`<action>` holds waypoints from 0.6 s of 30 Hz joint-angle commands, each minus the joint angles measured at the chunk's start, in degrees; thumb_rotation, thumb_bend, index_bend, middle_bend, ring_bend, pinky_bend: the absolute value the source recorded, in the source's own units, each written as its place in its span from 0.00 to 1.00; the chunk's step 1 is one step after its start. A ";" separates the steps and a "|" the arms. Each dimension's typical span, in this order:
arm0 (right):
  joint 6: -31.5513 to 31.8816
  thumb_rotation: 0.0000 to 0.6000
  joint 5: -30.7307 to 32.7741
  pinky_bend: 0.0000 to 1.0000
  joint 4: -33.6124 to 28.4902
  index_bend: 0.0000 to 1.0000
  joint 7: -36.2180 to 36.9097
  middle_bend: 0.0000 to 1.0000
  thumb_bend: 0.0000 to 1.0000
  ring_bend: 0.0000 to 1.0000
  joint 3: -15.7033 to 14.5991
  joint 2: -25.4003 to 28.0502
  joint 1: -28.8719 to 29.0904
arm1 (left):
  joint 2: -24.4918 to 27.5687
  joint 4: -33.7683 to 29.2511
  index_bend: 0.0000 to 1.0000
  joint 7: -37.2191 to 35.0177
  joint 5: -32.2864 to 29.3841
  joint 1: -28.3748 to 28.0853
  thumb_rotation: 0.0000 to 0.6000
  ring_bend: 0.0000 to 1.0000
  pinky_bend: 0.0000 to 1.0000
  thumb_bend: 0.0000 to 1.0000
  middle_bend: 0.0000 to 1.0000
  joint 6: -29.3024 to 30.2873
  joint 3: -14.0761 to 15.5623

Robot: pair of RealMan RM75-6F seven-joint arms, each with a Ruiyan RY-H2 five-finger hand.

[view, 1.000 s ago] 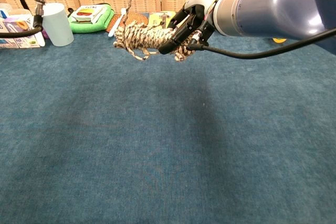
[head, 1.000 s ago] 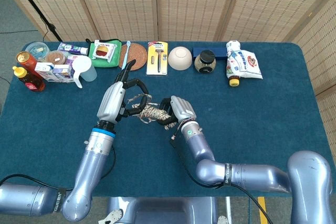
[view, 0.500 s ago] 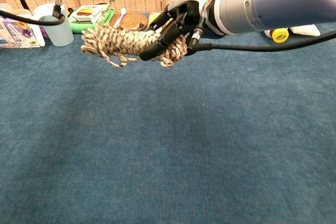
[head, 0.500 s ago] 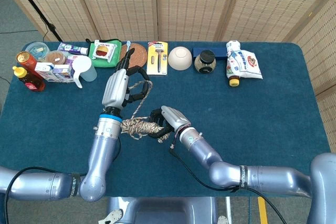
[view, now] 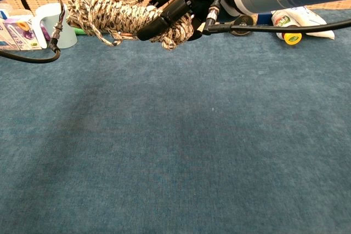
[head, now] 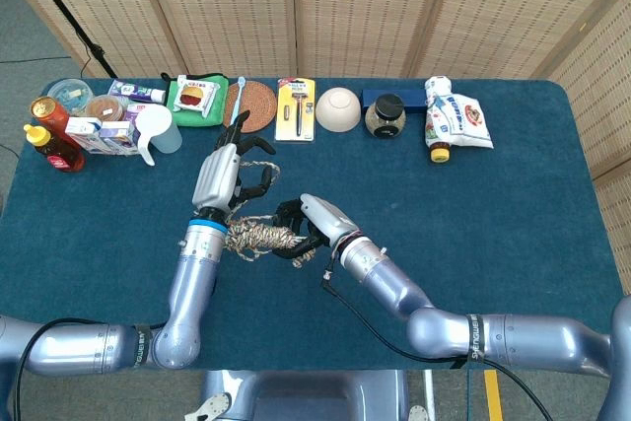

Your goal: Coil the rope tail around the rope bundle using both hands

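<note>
On the left I see my left hand [head: 226, 175] above the desk [head: 513, 204] with its fingers curled beside the rope tail [head: 248, 206]; whether it really pinches the tail I cannot tell. In the middle the rope bundle [head: 258, 237] hangs in the air over the blue desk, lying across. On its right end my right hand [head: 314, 224] grasps the bundle, dark fingers [view: 164, 16] wrapped over the coils.

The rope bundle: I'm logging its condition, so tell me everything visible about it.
The rope bundle is a thick coil of speckled beige-and-dark braided cord, lying roughly level and held above the blue table. The right hand grips one end. Loose loops hang from its far end near the left hand.
</note>
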 commanded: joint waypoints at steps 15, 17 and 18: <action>-0.22 1.00 0.01 0.86 1.66 0.66 4.17 0.64 0.66 0.57 -2.56 1.26 1.51 | 5.72 -2.40 0.00 -1.56 0.12 3.72 1.00 0.00 0.00 0.45 0.00 -3.90 0.83; -0.31 1.00 -0.06 0.86 1.76 0.66 4.53 0.64 0.66 0.57 -2.77 1.44 1.58 | 6.94 -3.24 0.00 -1.63 0.55 4.27 1.00 0.00 0.00 0.45 0.00 -4.08 0.87; -0.34 1.00 -0.10 0.86 1.80 0.66 4.69 0.64 0.66 0.57 -2.86 1.54 1.63 | 7.65 -3.72 0.00 -1.37 0.54 4.48 1.00 0.00 0.00 0.45 0.00 -4.16 0.90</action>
